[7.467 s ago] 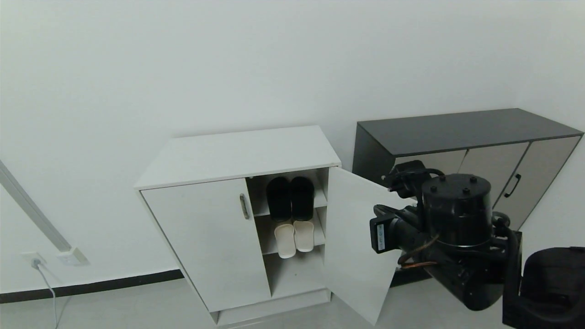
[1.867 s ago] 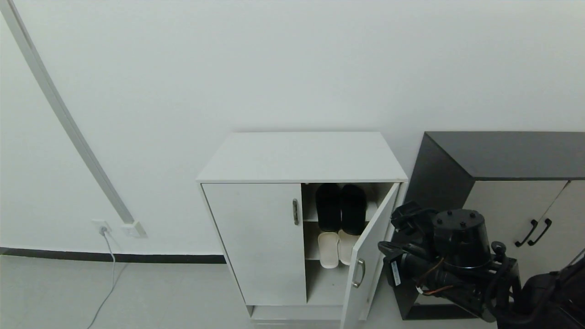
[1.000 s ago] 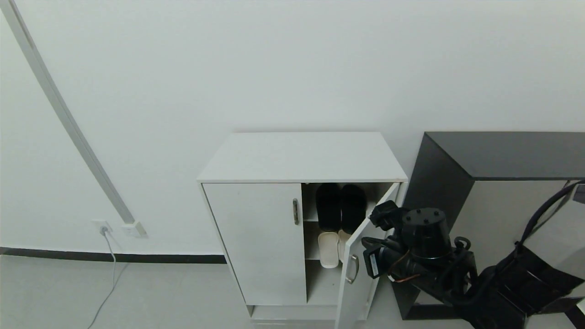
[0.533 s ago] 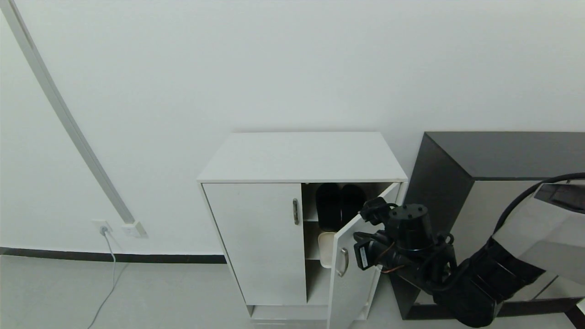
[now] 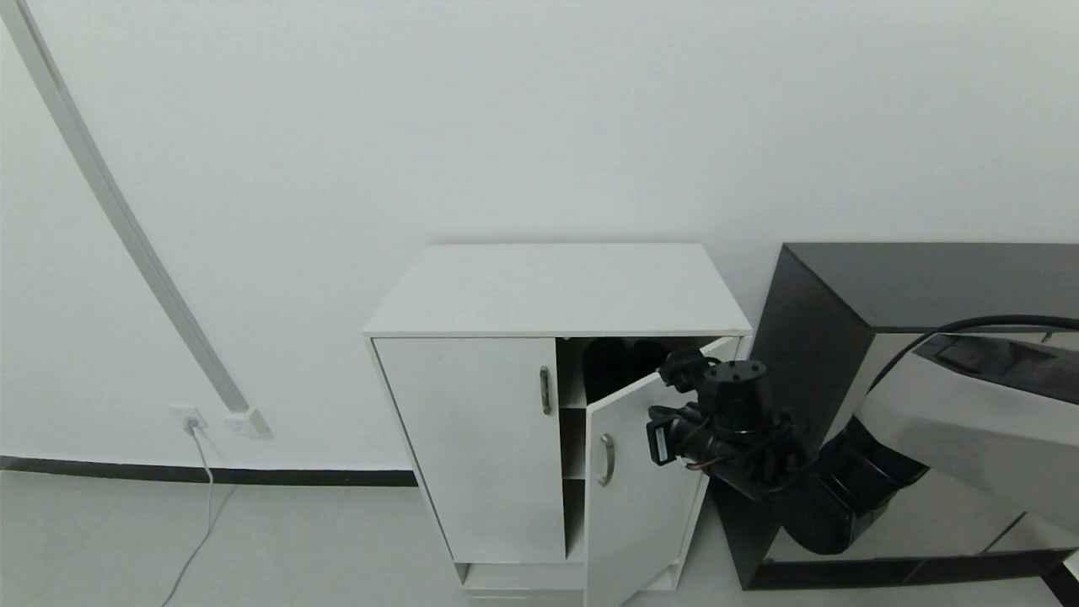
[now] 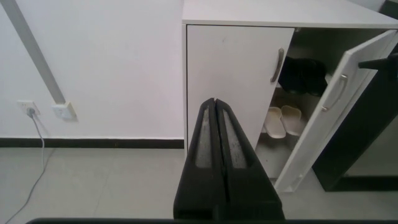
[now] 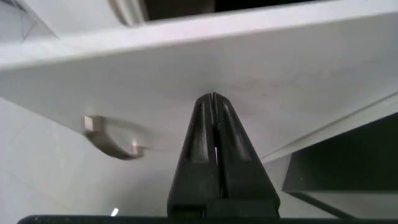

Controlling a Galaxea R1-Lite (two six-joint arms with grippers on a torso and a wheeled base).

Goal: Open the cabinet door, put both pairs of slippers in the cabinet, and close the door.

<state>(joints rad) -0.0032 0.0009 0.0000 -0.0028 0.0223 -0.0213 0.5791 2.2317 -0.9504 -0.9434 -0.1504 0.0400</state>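
Observation:
The white cabinet (image 5: 556, 291) stands against the wall with its left door (image 5: 472, 447) closed. Its right door (image 5: 641, 480) hangs about half open, its metal handle (image 5: 605, 459) facing out. My right gripper (image 5: 673, 369) is shut, with its tips (image 7: 213, 97) pressed against the door's outer face near the top edge, beside the handle (image 7: 112, 140). The black slippers (image 5: 624, 358) show in the gap on the top shelf. In the left wrist view the black slippers (image 6: 303, 74) lie above the white slippers (image 6: 283, 121). My left gripper (image 6: 214, 103) is shut on nothing, held back from the cabinet.
A dark cabinet (image 5: 885, 278) stands close on the white one's right. A wall socket with a cable (image 5: 187, 417) and a slanted conduit (image 5: 110, 202) are on the left wall. Bare grey floor (image 5: 253, 548) lies before the cabinet.
My right arm has moved left and pushed the right door from wide open to about half open. The white slippers have gone out of the head view behind the door.

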